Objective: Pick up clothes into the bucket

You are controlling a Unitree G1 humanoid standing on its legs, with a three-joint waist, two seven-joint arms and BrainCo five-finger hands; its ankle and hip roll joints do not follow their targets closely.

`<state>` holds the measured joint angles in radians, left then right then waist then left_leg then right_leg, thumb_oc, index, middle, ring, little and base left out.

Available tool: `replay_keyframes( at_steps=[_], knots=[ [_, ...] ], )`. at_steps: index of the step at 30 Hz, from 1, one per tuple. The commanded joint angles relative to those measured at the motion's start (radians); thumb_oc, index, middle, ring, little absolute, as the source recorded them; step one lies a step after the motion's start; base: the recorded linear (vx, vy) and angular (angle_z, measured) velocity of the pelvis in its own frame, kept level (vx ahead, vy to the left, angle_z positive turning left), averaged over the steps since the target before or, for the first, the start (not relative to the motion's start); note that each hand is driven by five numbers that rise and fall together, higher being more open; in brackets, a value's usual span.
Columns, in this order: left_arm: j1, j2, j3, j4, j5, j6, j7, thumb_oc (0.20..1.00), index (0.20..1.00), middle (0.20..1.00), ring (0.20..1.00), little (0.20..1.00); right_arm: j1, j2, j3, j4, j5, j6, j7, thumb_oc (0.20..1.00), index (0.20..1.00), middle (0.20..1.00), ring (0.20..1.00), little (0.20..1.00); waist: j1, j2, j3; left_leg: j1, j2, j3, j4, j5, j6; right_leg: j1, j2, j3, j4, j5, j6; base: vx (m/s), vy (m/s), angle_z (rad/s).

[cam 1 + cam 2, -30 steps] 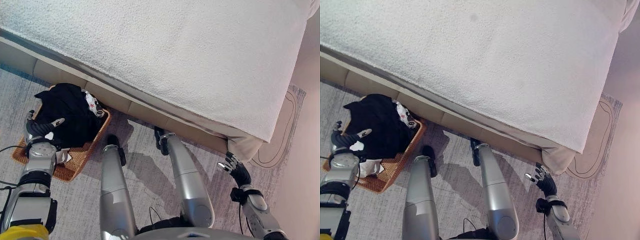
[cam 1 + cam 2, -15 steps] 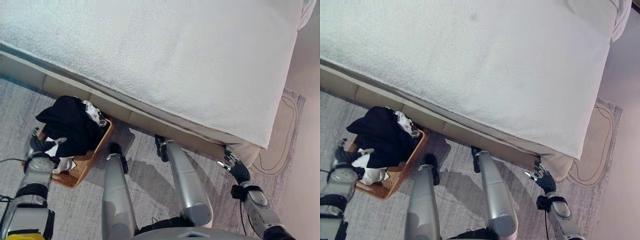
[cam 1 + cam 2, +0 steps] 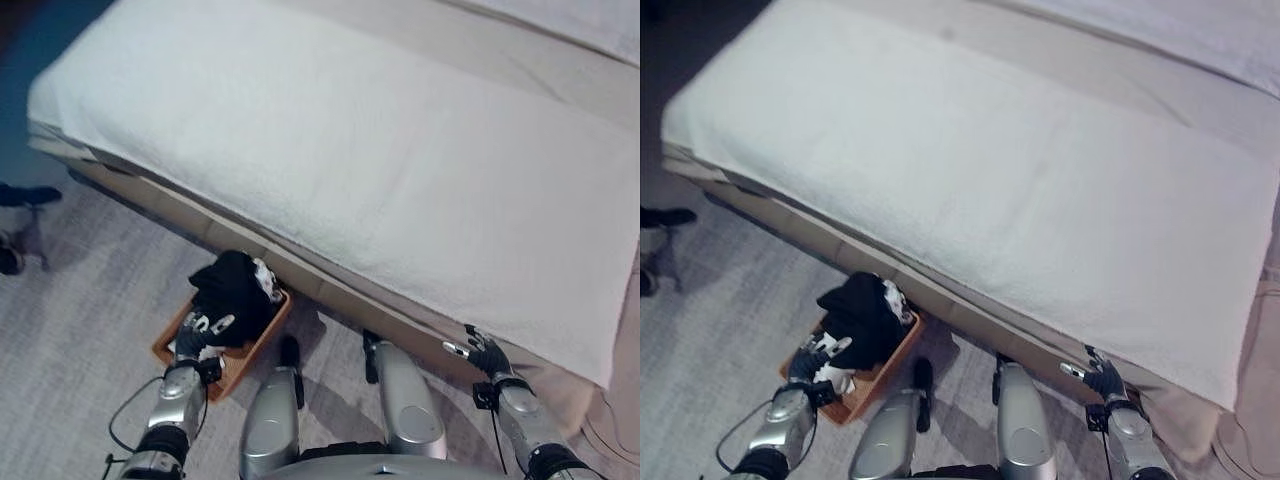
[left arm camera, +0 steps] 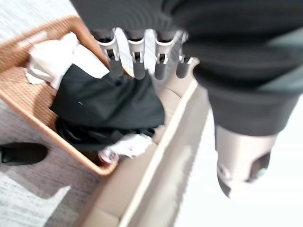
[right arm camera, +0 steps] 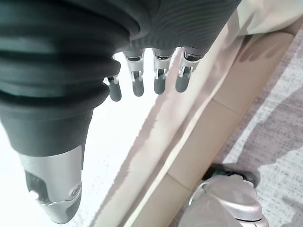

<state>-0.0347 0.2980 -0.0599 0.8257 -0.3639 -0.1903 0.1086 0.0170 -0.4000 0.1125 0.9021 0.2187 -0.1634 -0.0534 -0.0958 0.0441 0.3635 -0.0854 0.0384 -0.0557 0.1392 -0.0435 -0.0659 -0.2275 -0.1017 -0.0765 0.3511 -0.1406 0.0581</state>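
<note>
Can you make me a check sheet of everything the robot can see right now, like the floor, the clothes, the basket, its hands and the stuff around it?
Surface: grey patterned carpet beside the bed.
Job's things: woven basket on the carpet against the bed's side, with a black garment heaped over its top and white cloth inside.
Clutter: nothing seen loose on the carpet.
Hands: left hand open above the near edge of the basket, holding nothing; right hand open by the bed's side, holding nothing.
Cables: a thin cable on the floor at the far right, past the bed's corner, besides the robot's own.
Surroundings: bed with a white cover; a person's dark shoe at the far left.
</note>
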Motion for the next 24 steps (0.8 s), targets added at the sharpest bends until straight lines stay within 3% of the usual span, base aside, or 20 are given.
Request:
replay_keyframes(
  at_steps=[1,4,10,16,24],
  knots=[
    [-0.003,0.037,-0.008,-0.036,0.092,-0.062,0.026,1.0,1.0,1.0,1.0,1.0,0.022,-0.005,0.014,0.035,-0.086,0.021,-0.02,1.0,1.0,1.0,1.0,1.0,0.012,-0.044,-0.077,-0.046,-0.044,-0.009,-0.008,0.035,0.009,0.097,-0.003,-0.032,-0.203,0.095,0.031,0.07,-0.072,0.07],
    [0.025,0.002,0.0,0.026,0.099,-0.055,0.031,1.0,1.0,1.0,1.0,1.0,0.021,0.027,0.028,0.095,-0.108,0.031,-0.032,1.0,1.0,1.0,1.0,1.0,0.029,-0.049,-0.147,0.003,-0.032,-0.005,-0.052,0.042,0.003,0.182,0.005,-0.057,-0.307,0.115,0.04,0.11,-0.08,0.1],
    [0.063,-0.051,-0.019,0.166,0.131,-0.024,-0.014,1.0,1.0,1.0,1.0,1.0,0.026,0.056,0.027,0.16,-0.103,0.037,-0.017,1.0,1.0,1.0,1.0,1.0,0.034,-0.05,-0.204,0.072,-0.027,-0.006,-0.092,0.045,0.0,0.258,0.006,-0.074,-0.321,0.101,0.037,0.08,-0.022,0.1],
    [0.073,-0.108,-0.025,0.335,0.162,0.015,-0.05,1.0,1.0,1.0,1.0,1.0,0.001,0.103,0.021,0.204,-0.044,0.04,-0.007,1.0,1.0,1.0,1.0,1.0,0.038,-0.057,-0.237,0.105,-0.03,0.0,-0.076,0.021,0.005,0.301,0.004,-0.073,-0.335,0.093,0.034,0.05,0.0,0.09],
    [0.087,-0.111,-0.046,0.359,0.179,0.031,-0.121,1.0,1.0,1.0,1.0,1.0,0.007,0.12,0.058,0.202,-0.055,0.046,0.043,1.0,1.0,1.0,1.0,1.0,0.044,-0.068,-0.258,0.134,-0.026,0.005,-0.09,0.011,0.008,0.327,0.005,-0.072,-0.348,0.094,0.037,0.02,0.003,0.01]
  ],
)
